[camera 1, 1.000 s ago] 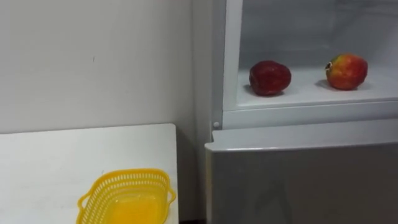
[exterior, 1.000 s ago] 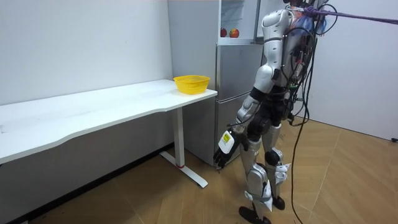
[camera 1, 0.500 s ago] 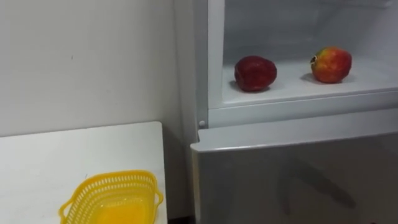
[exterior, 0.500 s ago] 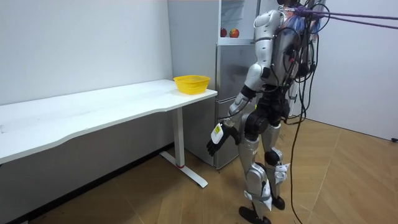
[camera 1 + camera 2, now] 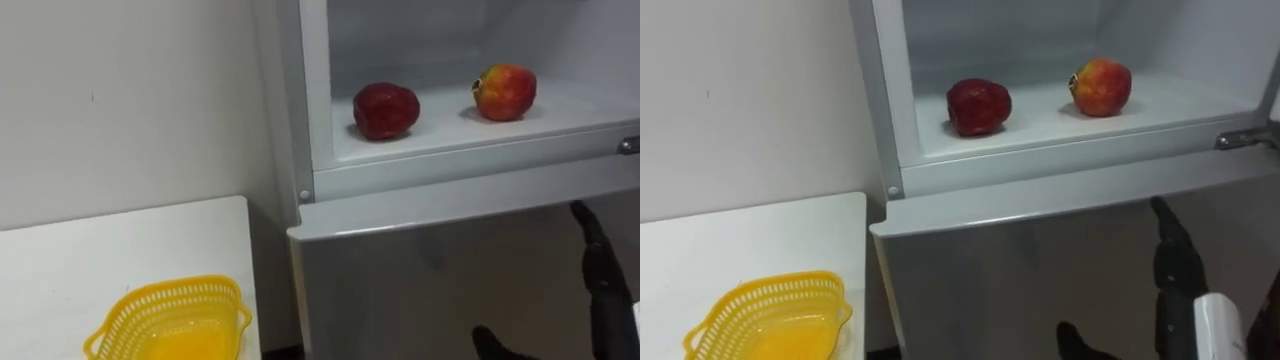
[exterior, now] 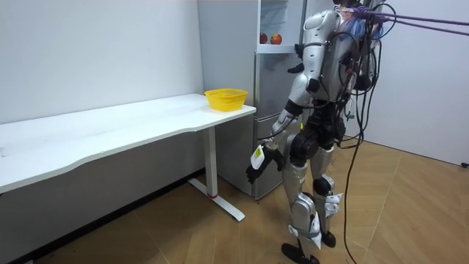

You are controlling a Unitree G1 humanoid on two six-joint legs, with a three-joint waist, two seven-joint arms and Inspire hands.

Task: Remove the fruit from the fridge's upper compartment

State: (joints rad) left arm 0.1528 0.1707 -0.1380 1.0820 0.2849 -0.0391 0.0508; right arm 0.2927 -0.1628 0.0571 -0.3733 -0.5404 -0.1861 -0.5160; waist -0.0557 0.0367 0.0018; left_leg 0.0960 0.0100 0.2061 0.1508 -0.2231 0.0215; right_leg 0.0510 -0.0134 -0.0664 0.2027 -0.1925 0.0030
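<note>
R hand sits below fridge shelf, fingers straight, empty. Lift past its edge, approach red apple frontally, wrap w/o nudging it back.

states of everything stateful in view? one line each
upper fridge: open
lower fridge door: shut
dark red apple: on shelf, untouched
red-yellow apple: on shelf, untouched
yellow basket: empty, on table
right hand: open, empty, raised before lower fridge door
left hand: low at robot's side
</note>
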